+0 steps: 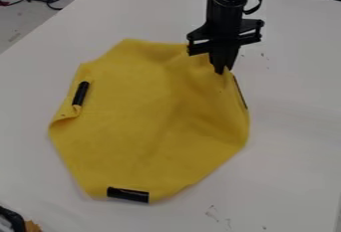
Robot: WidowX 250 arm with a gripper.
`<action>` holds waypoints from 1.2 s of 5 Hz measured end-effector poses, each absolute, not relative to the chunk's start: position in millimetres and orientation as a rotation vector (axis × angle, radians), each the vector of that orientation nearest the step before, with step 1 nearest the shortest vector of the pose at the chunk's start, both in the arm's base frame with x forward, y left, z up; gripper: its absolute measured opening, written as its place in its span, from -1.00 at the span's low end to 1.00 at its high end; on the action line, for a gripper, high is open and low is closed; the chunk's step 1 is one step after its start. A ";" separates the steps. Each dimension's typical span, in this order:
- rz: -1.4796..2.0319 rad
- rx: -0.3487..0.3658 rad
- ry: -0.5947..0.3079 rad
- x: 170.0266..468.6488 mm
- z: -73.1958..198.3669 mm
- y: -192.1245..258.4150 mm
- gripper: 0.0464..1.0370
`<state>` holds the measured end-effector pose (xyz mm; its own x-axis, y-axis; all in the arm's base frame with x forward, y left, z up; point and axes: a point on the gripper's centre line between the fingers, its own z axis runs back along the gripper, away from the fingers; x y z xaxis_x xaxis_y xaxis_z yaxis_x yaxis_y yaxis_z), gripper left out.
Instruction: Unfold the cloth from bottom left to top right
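Hand (224, 70) clamped on the yellow cloth (140, 121) at its upper-right edge, white table (293, 136) extending rightward

- From my end, the yellow cloth (150, 121) reads as soft, matt fabric—mostly smooth, with low creases near the gripper (224, 70).
- I see a slick gloss on the black strip (128, 194) at the cloth's near edge, like plastic tape.
- The gripper looks like hard black plastic to me—more satin than shiny.
- My tabletop (293, 141) looks smooth and hard, matt with a faint sheen.
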<state>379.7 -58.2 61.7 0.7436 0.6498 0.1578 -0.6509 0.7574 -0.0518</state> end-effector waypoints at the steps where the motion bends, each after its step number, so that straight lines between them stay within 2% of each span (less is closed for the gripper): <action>1: 0.601 -0.067 -0.177 391.5 48.0 -75.0 -0.94; 2: 0.521 -0.178 -0.190 398.1 42.0 -71.6 -0.63; 3: 0.521 -0.215 -0.182 389.8 30.2 -61.4 -0.11; 4: 0.414 -0.255 -0.239 393.3 57.5 -65.2 0.49; 5: 0.345 -0.338 -0.316 401.8 79.6 -58.1 0.91; 6: 0.327 -0.333 -0.358 398.2 101.9 -53.2 0.93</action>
<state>398.2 -53.2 101.9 0.8856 0.3665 0.2851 -0.2505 0.8941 -0.3712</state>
